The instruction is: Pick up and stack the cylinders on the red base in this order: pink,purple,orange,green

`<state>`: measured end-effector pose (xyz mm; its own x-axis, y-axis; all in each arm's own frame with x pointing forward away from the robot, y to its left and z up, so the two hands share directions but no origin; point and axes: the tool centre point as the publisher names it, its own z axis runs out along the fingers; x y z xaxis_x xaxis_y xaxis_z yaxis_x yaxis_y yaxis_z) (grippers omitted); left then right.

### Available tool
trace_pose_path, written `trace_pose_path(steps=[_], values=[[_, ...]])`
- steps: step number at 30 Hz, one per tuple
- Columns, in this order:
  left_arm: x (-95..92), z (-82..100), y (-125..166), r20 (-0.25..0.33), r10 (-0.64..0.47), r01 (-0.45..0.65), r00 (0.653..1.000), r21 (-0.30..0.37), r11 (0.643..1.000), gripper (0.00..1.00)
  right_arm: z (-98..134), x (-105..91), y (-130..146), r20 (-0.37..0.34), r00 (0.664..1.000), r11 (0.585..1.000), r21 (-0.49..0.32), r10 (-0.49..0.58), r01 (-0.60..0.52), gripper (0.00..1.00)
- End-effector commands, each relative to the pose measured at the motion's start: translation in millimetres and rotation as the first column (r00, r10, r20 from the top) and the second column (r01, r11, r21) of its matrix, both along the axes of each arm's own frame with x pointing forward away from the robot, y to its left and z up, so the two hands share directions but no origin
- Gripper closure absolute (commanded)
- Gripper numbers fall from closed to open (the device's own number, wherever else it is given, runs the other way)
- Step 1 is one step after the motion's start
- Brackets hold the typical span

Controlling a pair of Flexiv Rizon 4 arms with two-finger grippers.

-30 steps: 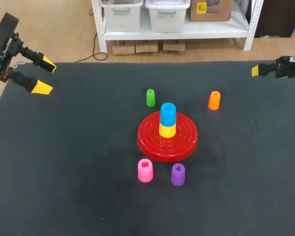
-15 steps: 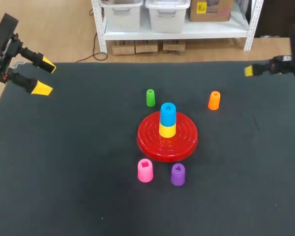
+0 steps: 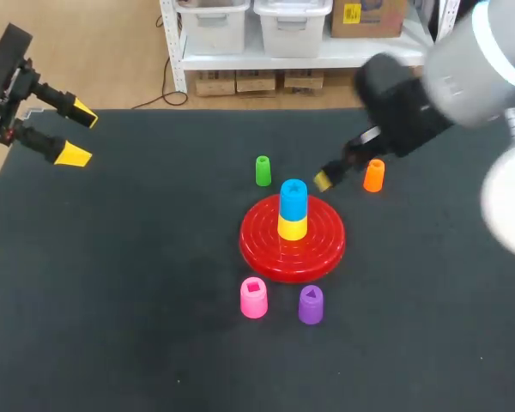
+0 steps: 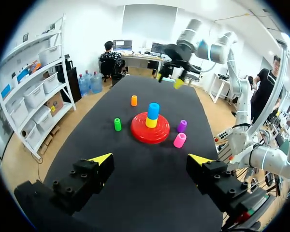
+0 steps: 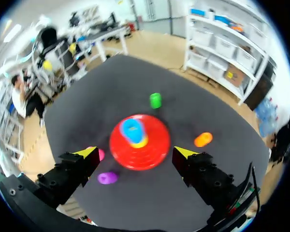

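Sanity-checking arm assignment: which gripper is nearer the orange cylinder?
Right. The right gripper hangs close beside the orange cylinder, on the side toward the red base. The left gripper is far off, at the table's far left corner.

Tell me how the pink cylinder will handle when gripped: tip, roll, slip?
The pink cylinder looks like rigid moulded plastic, so it is probably light and stiff. It stands upright, taller than it is wide, so it may tip when nudged; on its side it could roll. Its smooth, slightly tapered sides may slip.

pink cylinder point(image 3: 253, 298): open above and on robot side | purple cylinder point(image 3: 311, 304) close beside | red base point(image 3: 262, 245) just beyond
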<state>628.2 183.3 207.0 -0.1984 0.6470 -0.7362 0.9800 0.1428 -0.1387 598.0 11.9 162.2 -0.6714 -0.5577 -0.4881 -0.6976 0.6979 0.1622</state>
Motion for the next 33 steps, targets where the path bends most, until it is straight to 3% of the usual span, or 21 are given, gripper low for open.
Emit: trace_pose_path(steps=[1,6,10,24,33], values=[[-0.4,-1.1,0,0.003,0.001,-0.001,1.0,-0.002,1.0,0.0,-5,-42.8,56,-0.003,0.996,0.984,-0.152,0.092,-0.091,0.0],[-0.4,-1.1,0,0.003,0.001,-0.001,1.0,-0.002,1.0,0.0,-22,-71.8,86,-0.022,0.987,0.963,-0.221,0.156,-0.157,0.0],[-0.4,-1.1,0,0.003,0.001,-0.001,1.0,-0.002,1.0,0.0,-42,-83.2,102,-0.045,0.984,0.946,-0.27,0.171,-0.177,0.0],[-0.4,-1.1,0,0.003,0.001,-0.001,1.0,-0.002,1.0,0.0,-90,-96.4,106,-0.176,0.981,0.928,-0.344,0.086,-0.143,0.0],[-0.4,-1.1,0,0.003,0.001,-0.001,1.0,-0.002,1.0,0.0,-116,-93.8,108,-0.203,0.978,0.917,-0.377,0.053,-0.128,0.0]])
